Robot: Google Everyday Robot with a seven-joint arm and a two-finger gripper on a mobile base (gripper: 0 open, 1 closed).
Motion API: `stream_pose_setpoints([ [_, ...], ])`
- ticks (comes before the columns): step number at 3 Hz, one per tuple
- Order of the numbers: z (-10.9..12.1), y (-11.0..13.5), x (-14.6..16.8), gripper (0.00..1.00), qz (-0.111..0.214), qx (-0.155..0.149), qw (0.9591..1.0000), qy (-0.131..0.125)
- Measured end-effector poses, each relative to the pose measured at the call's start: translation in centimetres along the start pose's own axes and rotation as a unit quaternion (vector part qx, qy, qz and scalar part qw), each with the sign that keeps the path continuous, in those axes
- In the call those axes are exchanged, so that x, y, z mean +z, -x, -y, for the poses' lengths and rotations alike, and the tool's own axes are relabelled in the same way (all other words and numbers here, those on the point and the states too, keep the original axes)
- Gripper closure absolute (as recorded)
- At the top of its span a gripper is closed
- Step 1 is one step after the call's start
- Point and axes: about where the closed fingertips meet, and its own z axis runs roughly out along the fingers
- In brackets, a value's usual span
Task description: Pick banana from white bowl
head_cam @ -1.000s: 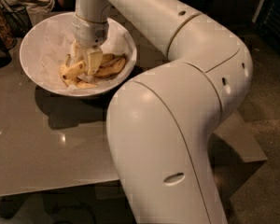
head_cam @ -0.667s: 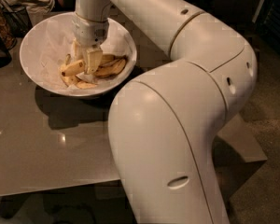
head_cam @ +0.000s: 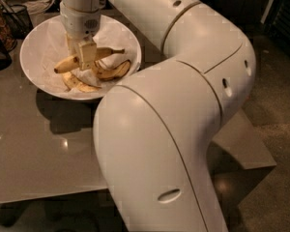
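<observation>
The banana (head_cam: 65, 65) is coming up crosswise in my gripper (head_cam: 84, 62), clamped at its middle, leaving browned peel-like pieces (head_cam: 113, 71) below it in the white bowl (head_cam: 31, 52), so I'm judging the grasp sound

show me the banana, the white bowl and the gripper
banana (head_cam: 64, 65): camera view, left end sticking out past the gripper
white bowl (head_cam: 36, 47): camera view, left inner wall
gripper (head_cam: 83, 63): camera view, between its fingertips, closed on the banana over the bowl

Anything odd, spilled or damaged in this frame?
Nothing stands out. The gripper is down in the white bowl, closed on the banana. Browned peel-like pieces lie beside it, inside the bowl.
</observation>
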Motion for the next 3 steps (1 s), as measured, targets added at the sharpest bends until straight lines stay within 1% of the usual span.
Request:
stream_pose_setpoints([
  [1,0.3,0.2,-0.1,1.00,-0.004,0.000,1.0000,-0.004],
  [2,-0.8,1.2,-1.4,1.00,0.000,-0.001,0.9999,-0.012],
  [3,-3.6,3.4,-3.3,1.00,0.004,-0.012,0.9994,-0.032],
])
